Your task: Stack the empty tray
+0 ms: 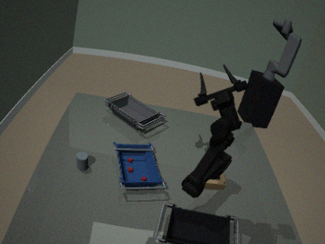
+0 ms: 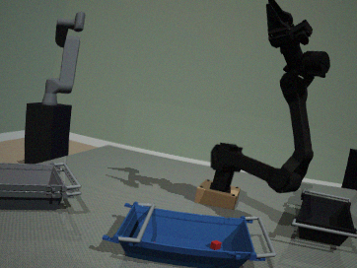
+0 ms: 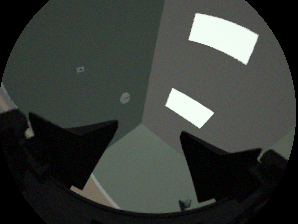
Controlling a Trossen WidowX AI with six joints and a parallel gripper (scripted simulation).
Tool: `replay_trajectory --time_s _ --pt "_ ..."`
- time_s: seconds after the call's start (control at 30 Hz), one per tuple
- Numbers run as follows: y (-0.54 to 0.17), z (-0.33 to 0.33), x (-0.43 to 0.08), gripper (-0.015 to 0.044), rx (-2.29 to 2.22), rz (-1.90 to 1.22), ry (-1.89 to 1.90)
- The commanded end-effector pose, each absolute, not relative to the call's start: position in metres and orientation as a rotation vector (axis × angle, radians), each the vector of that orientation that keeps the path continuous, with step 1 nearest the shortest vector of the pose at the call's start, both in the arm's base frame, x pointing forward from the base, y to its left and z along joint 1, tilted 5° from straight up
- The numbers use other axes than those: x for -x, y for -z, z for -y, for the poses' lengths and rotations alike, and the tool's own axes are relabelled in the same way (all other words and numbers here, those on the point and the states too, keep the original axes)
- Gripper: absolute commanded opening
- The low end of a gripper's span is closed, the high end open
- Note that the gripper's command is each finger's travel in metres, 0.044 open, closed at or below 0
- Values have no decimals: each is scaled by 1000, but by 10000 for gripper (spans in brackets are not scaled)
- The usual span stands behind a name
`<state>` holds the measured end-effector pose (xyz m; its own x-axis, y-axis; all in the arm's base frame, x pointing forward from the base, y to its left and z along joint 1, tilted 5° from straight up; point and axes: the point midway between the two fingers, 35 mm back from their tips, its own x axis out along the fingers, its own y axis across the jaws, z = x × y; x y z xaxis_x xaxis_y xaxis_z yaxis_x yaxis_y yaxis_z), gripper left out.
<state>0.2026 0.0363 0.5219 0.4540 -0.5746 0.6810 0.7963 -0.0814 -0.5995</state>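
Observation:
The loaded blue tray (image 1: 154, 167) (image 2: 182, 252) stands upright, with small red blocks (image 1: 130, 169) (image 2: 216, 244) on its floor. Its far bar (image 1: 135, 149) (image 2: 146, 224) lies in across the top near that end. Its near bar (image 1: 144, 187) (image 2: 266, 237) sticks out beyond the other end. A grey tray (image 1: 123, 117) (image 2: 30, 202) behind it and a black tray (image 1: 197, 224) (image 2: 322, 234) on the other side both look empty; which one is meant I cannot tell. My gripper (image 1: 213, 69) (image 3: 149, 129) is open and empty, raised high above the table and away from the trays.
A grey cylinder (image 1: 82, 161) stands left of the blue tray in the top view. A pale sheet (image 1: 118, 234) lies at the front. My arm's wooden base (image 1: 216, 181) (image 2: 217, 198) is beside the blue tray. A grey arm (image 1: 289, 51) (image 2: 69, 64) stands on a black pedestal (image 1: 260, 100) (image 2: 47, 133).

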Motion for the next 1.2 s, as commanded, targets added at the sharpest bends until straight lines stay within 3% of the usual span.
replay_trajectory --time_s 0.0,0.23,0.37,0.73,1.17 --pt "-522 -36 -203 374 1190 237 1154" --pt "-523 -36 -201 190 1183 243 1153" --pt "-544 -30 -163 85 1027 346 1126" --pt "-565 63 -81 84 480 459 1005" --pt "-534 173 -101 84 44 362 832"
